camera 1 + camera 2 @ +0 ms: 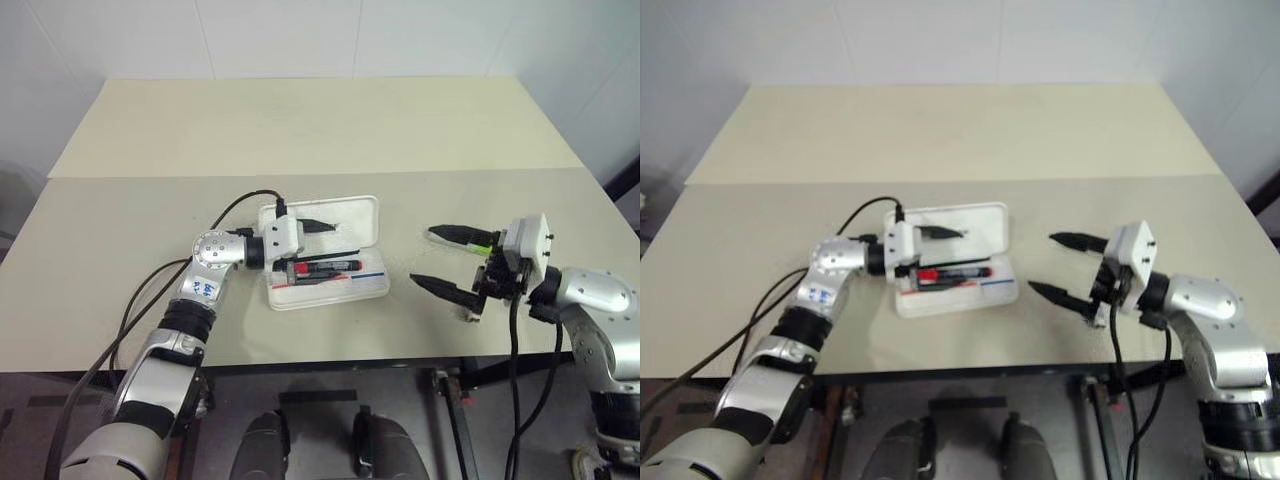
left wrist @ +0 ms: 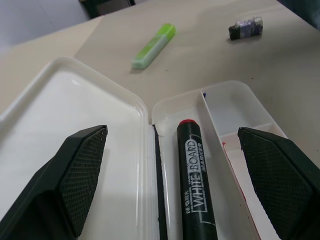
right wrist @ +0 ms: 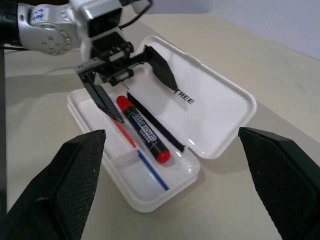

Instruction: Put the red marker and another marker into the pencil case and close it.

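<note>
While in its tray, red marker (image 3: pixel 144 130) between left pincer's (image 3: pixel 135 82) spread fingers.

The left arm reaches in from seven o'clock, its forearm bent at the wrist so the left gripper (image 1: pixel 318 243) points level toward three o'clock, fingers spread wide. The right arm enters from four o'clock; the right gripper (image 1: pixel 436 258) points level toward nine o'clock, its two black fingers wide apart.

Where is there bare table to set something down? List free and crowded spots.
Free: the table's far half behind the pencil case; the strip between it and the right gripper. Crowded: the case, with red marker and left gripper.
</note>
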`<move>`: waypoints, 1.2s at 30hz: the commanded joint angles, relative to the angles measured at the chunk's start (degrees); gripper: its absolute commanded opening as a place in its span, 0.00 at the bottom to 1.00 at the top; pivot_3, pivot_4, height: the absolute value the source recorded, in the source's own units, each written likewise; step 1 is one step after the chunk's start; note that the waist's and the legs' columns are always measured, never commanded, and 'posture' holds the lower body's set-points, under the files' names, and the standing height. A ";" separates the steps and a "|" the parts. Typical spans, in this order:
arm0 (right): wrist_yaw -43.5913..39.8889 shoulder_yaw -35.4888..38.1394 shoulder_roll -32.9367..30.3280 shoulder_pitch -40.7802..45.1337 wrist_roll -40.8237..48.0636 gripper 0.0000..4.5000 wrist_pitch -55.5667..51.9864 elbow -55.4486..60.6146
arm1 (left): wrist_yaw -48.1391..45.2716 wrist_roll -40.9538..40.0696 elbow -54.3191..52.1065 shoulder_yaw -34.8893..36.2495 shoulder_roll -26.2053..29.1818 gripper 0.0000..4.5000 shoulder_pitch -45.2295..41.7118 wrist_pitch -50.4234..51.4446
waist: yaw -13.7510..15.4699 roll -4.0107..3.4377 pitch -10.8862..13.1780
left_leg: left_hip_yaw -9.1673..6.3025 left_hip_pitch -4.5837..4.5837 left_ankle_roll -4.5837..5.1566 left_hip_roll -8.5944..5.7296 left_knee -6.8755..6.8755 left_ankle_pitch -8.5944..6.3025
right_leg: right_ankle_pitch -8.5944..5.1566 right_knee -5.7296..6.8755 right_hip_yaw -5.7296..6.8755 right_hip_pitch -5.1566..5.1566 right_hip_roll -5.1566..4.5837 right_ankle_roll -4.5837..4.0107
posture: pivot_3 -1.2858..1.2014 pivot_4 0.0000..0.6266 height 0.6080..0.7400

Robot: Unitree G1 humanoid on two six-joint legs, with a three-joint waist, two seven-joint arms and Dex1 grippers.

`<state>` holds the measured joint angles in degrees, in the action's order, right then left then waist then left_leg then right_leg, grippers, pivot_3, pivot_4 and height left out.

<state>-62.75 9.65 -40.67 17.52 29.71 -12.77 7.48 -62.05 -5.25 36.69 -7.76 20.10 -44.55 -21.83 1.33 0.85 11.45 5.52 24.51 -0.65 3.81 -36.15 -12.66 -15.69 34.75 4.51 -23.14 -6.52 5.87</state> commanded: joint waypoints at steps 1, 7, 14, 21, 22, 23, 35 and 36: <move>-1.36 0.55 -1.09 3.17 -0.28 1.00 1.15 -3.81 | 0.03 -2.55 -3.66 1.73 0.39 0.99 0.81 -0.71 | 0.04 0.00 0.00 | 0.00 0.00 0.00 0.00 0.01 0.00 | 0.00 0.00 0.00 0.00 0.01 0.00 | 0.52 0.24 1.00; -3.42 -2.41 -6.06 11.53 -8.09 1.00 2.45 -19.27 | -3.91 -11.30 -17.52 3.64 1.53 0.99 5.92 5.71 | -0.03 0.00 0.00 | 0.15 0.02 0.03 -0.01 -0.04 -0.02 | 0.01 -0.01 -0.02 -0.02 -0.05 0.02 | 0.52 0.24 1.00; -5.72 -6.99 -7.84 23.38 -16.87 1.00 7.39 -40.80 | -4.46 -18.06 -33.05 6.85 7.86 0.99 12.18 17.19 | -0.62 0.00 0.00 | 0.29 -0.02 -0.02 0.02 -0.02 0.01 | 0.01 0.12 -0.17 -0.17 -0.01 0.03 | 0.52 0.24 1.00; -8.36 -10.57 -5.72 33.67 -23.36 1.00 14.95 -61.21 | -6.23 -21.01 -38.76 11.19 16.78 0.99 15.63 23.74 | -1.74 0.00 0.00 | 0.44 -0.07 -0.16 0.03 0.06 0.09 | -0.01 0.17 -0.31 -0.26 -0.01 0.04 | 0.52 0.24 1.00; -7.91 -11.30 -5.12 35.00 -24.69 1.00 15.99 -64.48 | -7.50 -20.81 -37.42 12.33 19.13 0.99 15.61 23.76 | -1.82 0.00 0.00 | 0.47 -0.06 -0.25 0.03 0.07 0.13 | -0.01 0.17 -0.34 -0.28 -0.01 0.05 | 0.52 0.24 1.00; -7.64 -11.76 -4.69 36.03 -25.67 1.00 16.93 -66.97 | -8.28 -20.74 -36.47 13.02 20.69 0.99 15.58 23.72 | -1.93 0.00 0.00 | 0.49 -0.06 -0.25 0.03 0.07 0.13 | -0.01 0.18 -0.36 -0.30 -0.01 0.04 | 0.52 0.24 1.00; 0.50 -13.69 0.72 40.49 -33.63 0.96 19.19 -80.76 | -9.49 -21.51 -38.53 15.72 25.19 1.00 17.88 26.62 | -3.19 0.27 -0.16 | 0.77 -0.26 -0.32 0.05 0.06 0.08 | -0.02 0.22 -0.44 -0.25 -0.06 0.08 | 0.52 0.24 1.00; 0.19 -13.71 0.90 40.55 -33.72 0.91 18.69 -81.05 | -9.40 -21.50 -38.70 15.73 25.18 1.00 17.84 26.81 | -3.25 0.33 -0.19 | 0.79 -0.30 -0.32 0.06 0.05 0.08 | -0.02 0.26 -0.47 -0.25 -0.06 0.08 | 0.52 0.24 1.00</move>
<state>-65.02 -3.79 -39.36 58.15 -1.89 7.14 -72.13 -71.67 -25.48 0.41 6.22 44.09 -26.52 4.94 -1.91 1.18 11.26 6.32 24.16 -0.97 3.87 -36.10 -12.57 -15.69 35.04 4.02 -23.36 -6.59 5.95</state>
